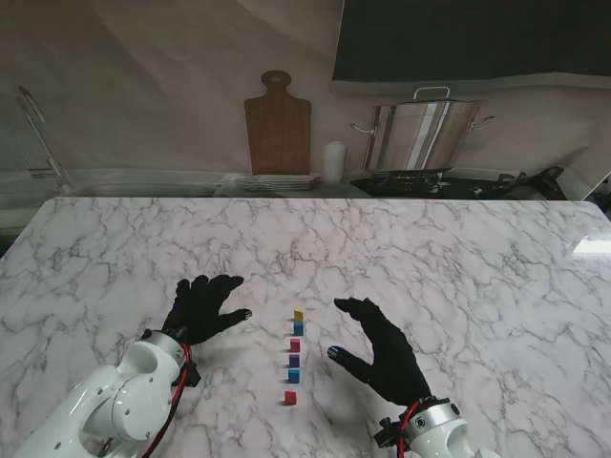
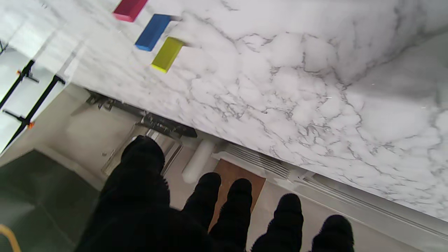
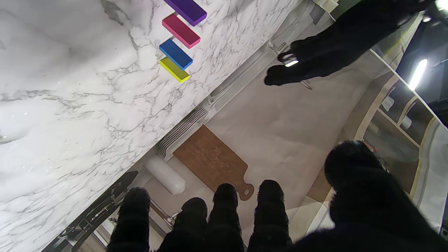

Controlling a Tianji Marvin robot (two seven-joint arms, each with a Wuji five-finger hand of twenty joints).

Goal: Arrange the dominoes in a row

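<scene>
Several small coloured dominoes stand upright in a line running away from me at the table's middle: a yellow domino (image 1: 299, 314) farthest, then a blue domino (image 1: 298, 328), a pink domino (image 1: 295, 345), a purple domino (image 1: 294, 361), another blue domino (image 1: 294, 376) and a red domino (image 1: 290, 397) nearest, set slightly apart. My black-gloved left hand (image 1: 203, 308) hovers open to the left of the line, fingers spread. My right hand (image 1: 384, 352) is open to the right of it. Neither touches a domino. The wrist views show the yellow domino (image 2: 167, 54) (image 3: 174, 70) at the row's end.
At the back, beyond the table's far edge (image 1: 315, 198), stand a wooden cutting board (image 1: 278, 124), a white cylinder (image 1: 332, 162), stacked plates (image 1: 277, 181) and a steel pot (image 1: 422, 134) on a stove. Bare marble (image 1: 477, 267) lies on both sides of the row.
</scene>
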